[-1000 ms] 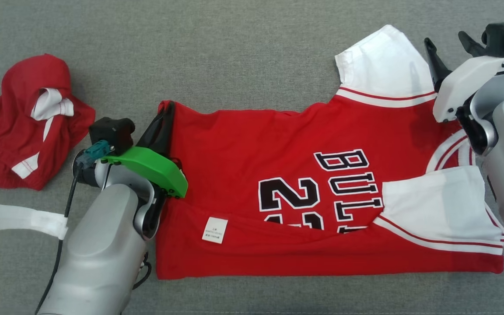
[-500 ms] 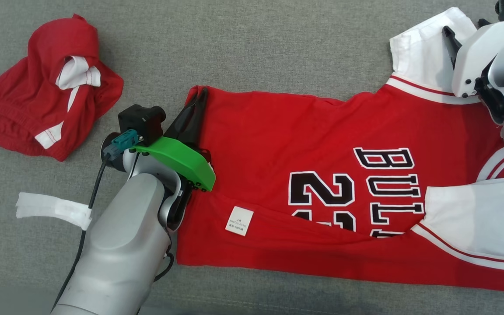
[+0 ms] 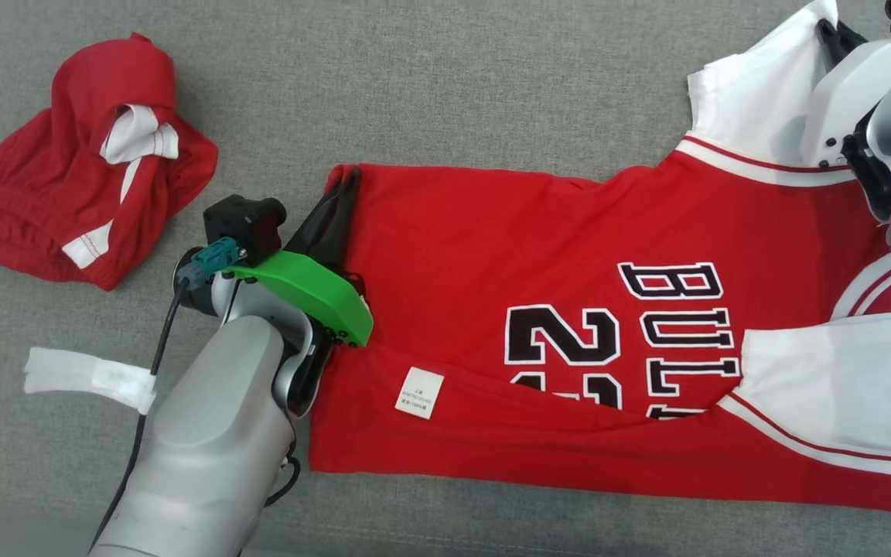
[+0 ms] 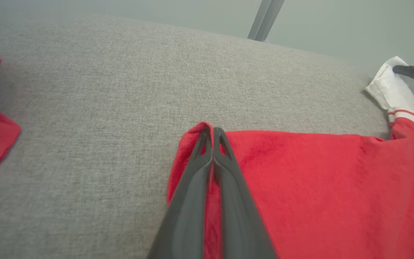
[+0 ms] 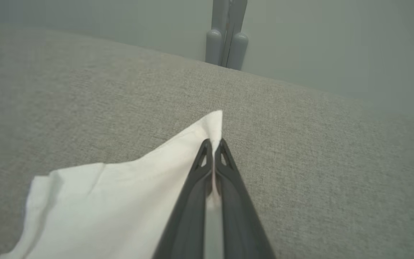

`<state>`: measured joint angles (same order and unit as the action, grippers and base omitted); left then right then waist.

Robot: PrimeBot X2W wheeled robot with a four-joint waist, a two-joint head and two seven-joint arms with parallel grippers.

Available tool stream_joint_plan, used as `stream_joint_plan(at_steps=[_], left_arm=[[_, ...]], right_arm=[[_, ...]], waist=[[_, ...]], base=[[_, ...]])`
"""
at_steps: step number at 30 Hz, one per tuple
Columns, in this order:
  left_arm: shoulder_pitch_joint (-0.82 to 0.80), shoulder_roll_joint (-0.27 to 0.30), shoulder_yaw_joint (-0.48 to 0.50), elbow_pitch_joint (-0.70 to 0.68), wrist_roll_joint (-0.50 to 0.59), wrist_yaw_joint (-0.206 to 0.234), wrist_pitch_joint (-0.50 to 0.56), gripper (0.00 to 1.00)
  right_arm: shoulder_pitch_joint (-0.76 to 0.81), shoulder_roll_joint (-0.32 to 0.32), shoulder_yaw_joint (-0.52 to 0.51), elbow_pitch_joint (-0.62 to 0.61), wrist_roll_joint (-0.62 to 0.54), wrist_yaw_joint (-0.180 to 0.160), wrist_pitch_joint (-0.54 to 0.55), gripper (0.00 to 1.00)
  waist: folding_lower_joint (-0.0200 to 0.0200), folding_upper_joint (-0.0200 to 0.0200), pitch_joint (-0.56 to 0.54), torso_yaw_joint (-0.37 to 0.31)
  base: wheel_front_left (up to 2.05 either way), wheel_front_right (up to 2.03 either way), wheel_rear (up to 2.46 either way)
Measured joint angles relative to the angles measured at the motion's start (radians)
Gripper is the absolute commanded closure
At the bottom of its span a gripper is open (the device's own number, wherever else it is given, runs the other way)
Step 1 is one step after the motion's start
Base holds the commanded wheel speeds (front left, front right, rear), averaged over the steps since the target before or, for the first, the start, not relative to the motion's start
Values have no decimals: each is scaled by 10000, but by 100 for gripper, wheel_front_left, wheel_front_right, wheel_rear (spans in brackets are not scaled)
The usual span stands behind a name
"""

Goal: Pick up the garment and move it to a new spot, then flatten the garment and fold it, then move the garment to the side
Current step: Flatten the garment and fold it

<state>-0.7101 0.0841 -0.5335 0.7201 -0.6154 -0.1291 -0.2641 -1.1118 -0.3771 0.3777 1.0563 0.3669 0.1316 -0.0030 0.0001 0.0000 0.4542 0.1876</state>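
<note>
The garment (image 3: 538, 255) is a red jersey with white sleeves and black lettering, spread across the grey surface with its near hem folded up. My left gripper (image 3: 349, 179) is shut on the jersey's far left corner (image 4: 199, 131). My right gripper (image 3: 828, 29) at the upper right is shut on the tip of the far white sleeve (image 5: 178, 158), which rises to a point between the fingers. The right gripper's fingers (image 4: 413, 72) also show at the right edge of the left wrist view, against that white sleeve (image 4: 390, 84).
A crumpled red and white garment (image 3: 74, 170) lies at the far left. A strip of white tape (image 3: 86, 375) sits on the grey surface (image 3: 430, 85) beside my left forearm. A grey post (image 5: 226, 36) stands beyond the surface's far edge.
The head camera has shifted, so the whole scene sits differently. My right gripper has gone from open beside the white sleeve to shut on its tip. The left gripper keeps its hold.
</note>
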Motion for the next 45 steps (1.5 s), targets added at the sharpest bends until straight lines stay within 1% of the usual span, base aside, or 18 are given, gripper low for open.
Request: stream_joint_plan(at_steps=[3,6,10,17,20,21,27,34,38,45], left_arm=[[156,88,159,314,-15,0,0,100],[309,205,280,437,-36,0,0,100],[479,359,495,504,-35,0,2,100],[1033,683,849,339,27,0,0,100],[1308,849,1030,291,98,0,0,100],[1308,849,1030,291,98,0,0,100],[2004,995,1241,-44,236,0,0,100],[3048,1072,1563,-357,290,0,0,100],[3475,1039,1724,-506,297,0,0,100],[4035,930,1720,-481,263,0,0,100]], right_arm=[[155,15,138,-284,384,0,-748,100],[646,44,374,-518,928,0,-1141,100],[1179,-96,725,-991,1593,-2,-1659,100],[2534,-303,1168,-1954,2759,-2,-2268,100],[3175,-410,1127,-2318,3246,-2,-2458,100],[3175,-410,1127,-2318,3246,-2,-2458,100],[4412,-453,1053,-2895,3595,-2,-2556,100],[5792,-224,416,-3808,3850,-2,-2589,100],[6541,-75,167,-3948,3749,-2,-2589,100],[7396,173,-272,-4029,3607,-2,-2589,100]], waist=[[0,0,-226,-130],[0,0,-503,-269],[0,0,-820,-540],[-1,0,-1437,-982],[-1,0,-1734,-1142],[-1,0,-1734,-1142],[-1,0,-2342,-1389],[-1,0,-3032,-1589],[-2,0,-3366,-1694],[-2,0,-3752,-1854]], base=[[0,0,0],[0,0,0],[0,0,0],[0,0,0],[0,0,0],[0,0,0],[0,0,0],[0,0,0],[0,0,0],[0,0,0]])
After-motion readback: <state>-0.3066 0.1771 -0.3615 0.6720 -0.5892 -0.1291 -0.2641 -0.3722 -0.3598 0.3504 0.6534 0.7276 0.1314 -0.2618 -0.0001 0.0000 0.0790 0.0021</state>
